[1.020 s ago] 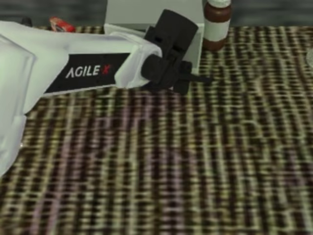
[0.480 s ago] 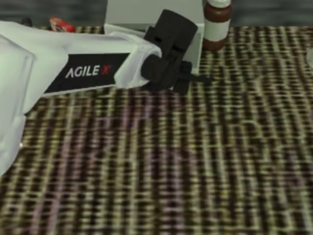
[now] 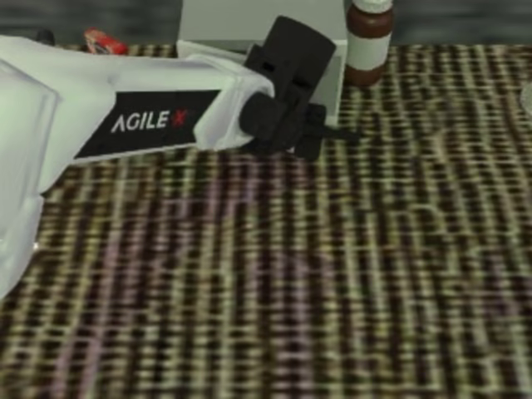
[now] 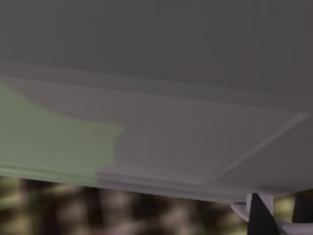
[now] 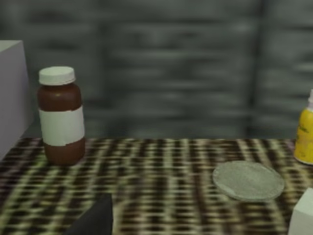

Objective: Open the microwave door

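The pale grey-white microwave [image 3: 249, 18] stands at the table's far edge, middle. My left arm reaches across to its front. The black left gripper [image 3: 312, 125] sits right against the microwave door [image 3: 337, 79]. In the left wrist view the door's grey panel [image 4: 205, 142] fills the picture, with a greenish patch [image 4: 44, 142] at one side. My left gripper [image 4: 279, 218] is shut on a pale piece at the door's lower edge, one dark fingertip [image 4: 259, 218] on each side. A dark part of my right gripper [image 5: 98, 218] shows only in its own wrist view.
A brown-and-white jar [image 3: 368, 37] stands just right of the microwave. A red item [image 3: 104, 40] lies far left. The right wrist view shows the jar [image 5: 61, 115], a flat round disc [image 5: 248, 180], a yellow bottle [image 5: 305, 132] and a pale block [image 5: 303, 215].
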### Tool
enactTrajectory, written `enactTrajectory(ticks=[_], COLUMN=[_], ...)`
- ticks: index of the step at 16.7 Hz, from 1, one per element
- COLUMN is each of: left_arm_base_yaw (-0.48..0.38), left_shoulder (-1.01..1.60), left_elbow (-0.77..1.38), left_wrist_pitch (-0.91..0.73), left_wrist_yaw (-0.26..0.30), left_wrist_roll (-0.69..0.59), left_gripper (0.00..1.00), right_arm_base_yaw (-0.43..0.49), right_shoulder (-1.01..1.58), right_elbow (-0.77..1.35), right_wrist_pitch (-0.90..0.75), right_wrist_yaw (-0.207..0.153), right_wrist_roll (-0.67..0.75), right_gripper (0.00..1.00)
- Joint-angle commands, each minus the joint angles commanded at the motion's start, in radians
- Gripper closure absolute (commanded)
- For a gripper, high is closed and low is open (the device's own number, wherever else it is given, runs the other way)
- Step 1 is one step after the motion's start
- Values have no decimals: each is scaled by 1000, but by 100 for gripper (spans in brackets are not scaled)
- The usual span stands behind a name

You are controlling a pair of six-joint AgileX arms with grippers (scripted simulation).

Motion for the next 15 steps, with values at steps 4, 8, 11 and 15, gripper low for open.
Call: enactTrajectory(ticks=[4,8,11,15], left_arm_base_yaw=[0,-2,11,17], left_shoulder=[0,-12,-42,-53], left_elbow=[0,-28,-67,-86], left_wrist_pitch=[0,13,38,48], left_wrist_yaw=[0,22,48,60], left_wrist_roll=[0,21,58,75], left_gripper=[100,100,100,100], right_arm_base_yaw=[0,0,0,0], right_shoulder=[0,0,0,0], right_elbow=[0,0,0,0], right_wrist_pitch=[0,0,0,0], right_wrist_yaw=[0,0,0,0], right_wrist_roll=[0,0,0,0], right_gripper=[0,0,0,0])
